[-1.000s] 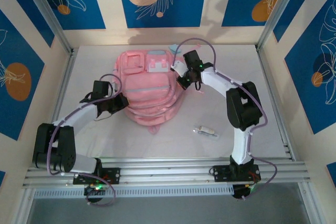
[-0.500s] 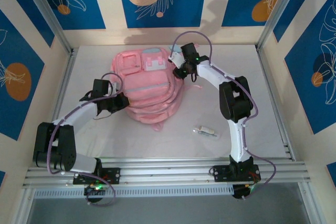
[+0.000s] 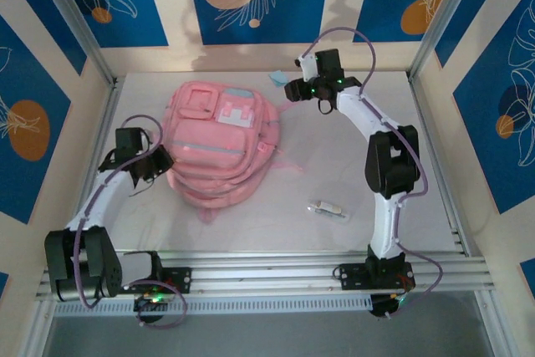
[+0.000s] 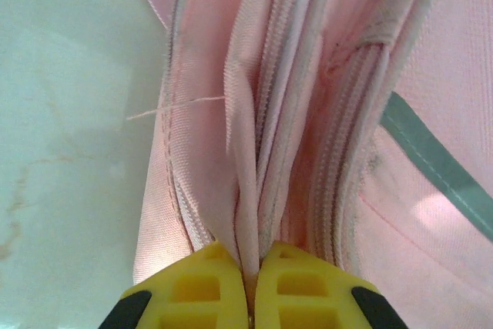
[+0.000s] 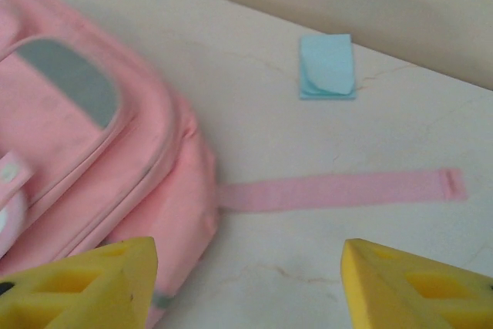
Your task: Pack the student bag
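The student bag (image 3: 217, 144), a large soft pink backpack with pale front patches, lies flat on the white table, left of centre. My left gripper (image 3: 159, 165) is at the bag's left edge. In the left wrist view, the left gripper (image 4: 250, 267) is shut on a fold of pink fabric beside a zip (image 4: 339, 167). My right gripper (image 3: 292, 89) hovers by the bag's far right corner. Seen from the right wrist, the right gripper (image 5: 246, 260) stands open over bare table with nothing in it, the bag (image 5: 92, 144) to its left and a loose pink strap (image 5: 339, 190) ahead.
A pale blue notepad (image 3: 276, 79) lies near the back wall, also seen as the notepad (image 5: 327, 67) in the right wrist view. A small white object (image 3: 328, 208) rests on the table right of the bag. Metal frame rails (image 3: 435, 165) border the table.
The right gripper has opened, let go of the bag's far right corner and drawn back toward the wall. The left arm has pulled the bag leftward while still gripping it.
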Motion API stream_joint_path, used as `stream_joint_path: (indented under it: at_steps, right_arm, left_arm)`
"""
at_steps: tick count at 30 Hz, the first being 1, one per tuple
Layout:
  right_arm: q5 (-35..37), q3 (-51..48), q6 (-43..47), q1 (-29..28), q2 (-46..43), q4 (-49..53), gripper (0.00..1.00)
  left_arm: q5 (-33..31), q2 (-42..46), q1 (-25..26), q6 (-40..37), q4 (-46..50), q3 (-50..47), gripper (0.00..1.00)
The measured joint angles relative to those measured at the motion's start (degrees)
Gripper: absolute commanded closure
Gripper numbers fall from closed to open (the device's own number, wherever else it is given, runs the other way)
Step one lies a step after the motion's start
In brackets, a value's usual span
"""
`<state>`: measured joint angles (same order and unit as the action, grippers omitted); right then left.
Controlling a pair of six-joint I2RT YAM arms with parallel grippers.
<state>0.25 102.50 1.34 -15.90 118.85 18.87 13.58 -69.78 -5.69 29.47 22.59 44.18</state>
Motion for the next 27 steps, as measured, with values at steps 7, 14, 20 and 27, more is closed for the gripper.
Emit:
stream_joint_path:
  at_steps: [7, 14, 20, 27]
  right_arm:
    - [3.45, 16.79, -8.09, -0.48, 16.46, 1.68, 0.36]
    - [4.79, 35.85, -18.45, -0.63, 31.82, 8.79, 0.36]
    - [0.76, 38.56, -34.14, 0.09, 34.1, 8.07, 0.4]
    - [-6.45, 38.95, -57.86, 1.73, 36.54, -1.99, 0.43]
  left_arm:
    - [-4.42, 0.68, -2.6, 0.42, 1.86, 0.28, 0.58]
    - [-3.04, -1.09, -3.28, 2.51, 0.74, 3.87, 0.29]
    - [-0.07, -1.05, -0.98, 5.49, -0.46, 4.81, 0.3]
    - [2.29, -1.01, 3.54, 9.68, -3.87, 4.85, 0.3]
